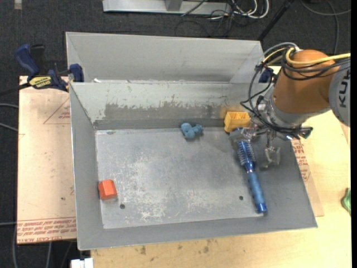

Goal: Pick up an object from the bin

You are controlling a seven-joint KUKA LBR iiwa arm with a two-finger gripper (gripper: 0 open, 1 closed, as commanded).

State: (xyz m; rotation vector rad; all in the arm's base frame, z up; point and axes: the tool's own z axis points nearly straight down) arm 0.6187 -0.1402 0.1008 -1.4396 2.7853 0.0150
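Observation:
My gripper [262, 147] hangs low over the right side of the bin, under the arm's orange cover. Its fingers stand apart, open, and I see nothing between them. A blue brush [250, 175] with a bristled head and a smooth handle lies just left of the fingers. Its head is beside the left fingertip and its handle runs toward the bin's front right. A yellow block [235, 120] sits at the back wall, just behind and left of the gripper.
A small blue lumpy piece [191, 130] lies by the back wall near the middle. An orange block [107, 189] sits at the front left. The bin's sloped right wall is close beside the gripper.

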